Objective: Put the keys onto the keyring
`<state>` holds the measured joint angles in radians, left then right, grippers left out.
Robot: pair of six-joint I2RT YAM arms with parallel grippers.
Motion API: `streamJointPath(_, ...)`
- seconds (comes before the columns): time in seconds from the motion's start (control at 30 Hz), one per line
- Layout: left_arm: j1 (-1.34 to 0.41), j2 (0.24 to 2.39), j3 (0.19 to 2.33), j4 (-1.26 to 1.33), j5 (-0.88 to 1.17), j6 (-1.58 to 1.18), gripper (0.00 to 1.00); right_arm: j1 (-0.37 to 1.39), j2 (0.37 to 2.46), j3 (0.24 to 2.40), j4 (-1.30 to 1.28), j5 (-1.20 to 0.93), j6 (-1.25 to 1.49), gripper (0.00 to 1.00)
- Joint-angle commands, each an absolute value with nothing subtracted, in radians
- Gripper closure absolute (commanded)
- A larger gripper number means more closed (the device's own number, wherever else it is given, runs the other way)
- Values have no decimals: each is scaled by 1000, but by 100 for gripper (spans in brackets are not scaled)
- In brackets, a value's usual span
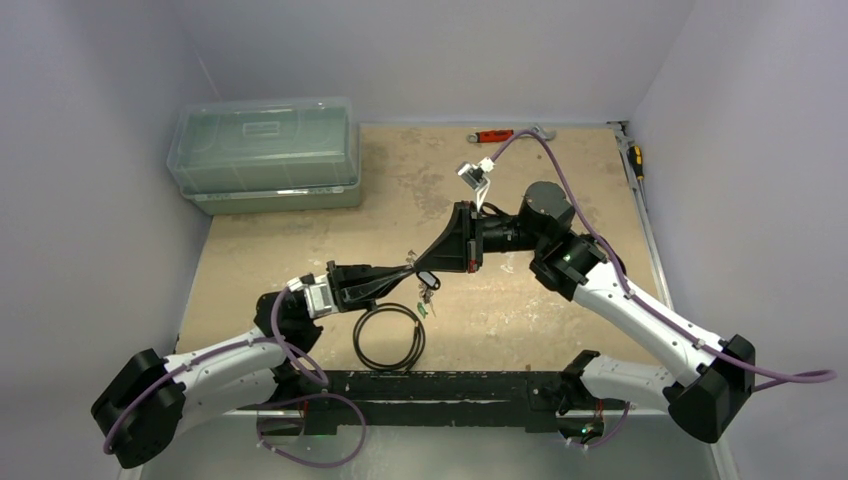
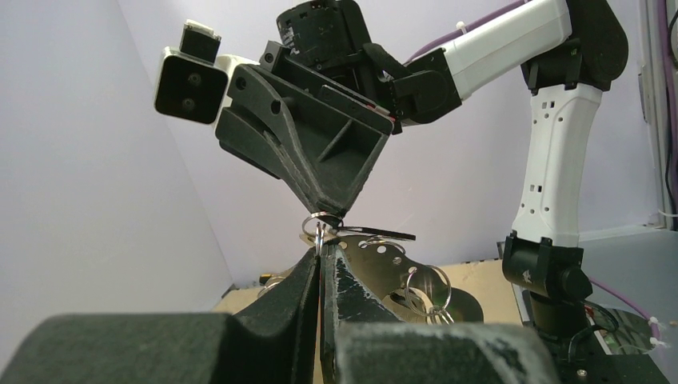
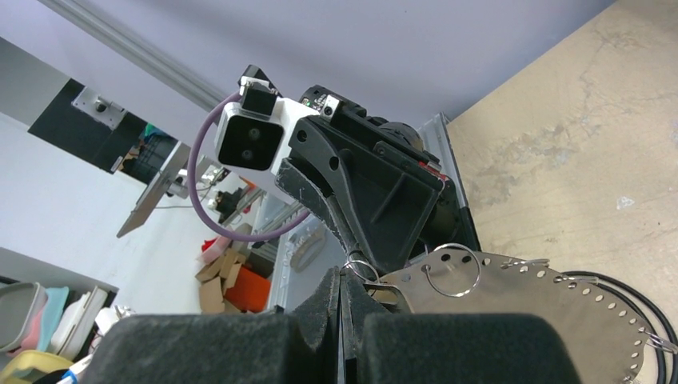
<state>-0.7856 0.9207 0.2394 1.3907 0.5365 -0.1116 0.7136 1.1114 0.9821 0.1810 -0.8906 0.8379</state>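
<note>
Your left gripper [image 2: 321, 252] and right gripper [image 3: 342, 280] meet tip to tip at the centre of the top view. Both have the fingers pressed together on a small wire loop, as it seems the keyring [image 2: 319, 226]. The keys [image 1: 428, 284] hang just under the tips, a little above the coil [image 1: 388, 338] in the frame. A holed silver plate [image 3: 520, 300] sits just right of the loop.

There are two robot arms, the left arm [image 1: 215, 363] and the right arm [image 1: 640, 310]. There is one table [image 1: 300, 260], one clear box [image 1: 265, 150], one black cable loop [image 1: 388, 338], one red tool [image 1: 492, 134] and one yellow-handled tool [image 1: 636, 160]. One green piece [image 1: 422, 308] is among the keys [image 1: 428, 282], which are too small to count.
</note>
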Motion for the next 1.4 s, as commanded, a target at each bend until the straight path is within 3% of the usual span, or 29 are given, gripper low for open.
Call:
streamJointPath(0.0,-784,902,262,1461,510,-112,100,719,1089,1010,227,-915,854,100)
streamJointPath(0.73,-782,905,248,1467,490,-108,100,732,1089,1011,259,-908,856,100)
streamJointPath(1.2,-783,776,190,1332,373,-58,100,696,987,961,-33,-361,581,99)
streamJointPath(1.27,-785,775,187,1331,365,-54,100,696,993,956,-100,-268,525,79)
streamJointPath(1.37,-784,771,188,1325,357,-52,100,696,1017,921,-171,-145,473,57)
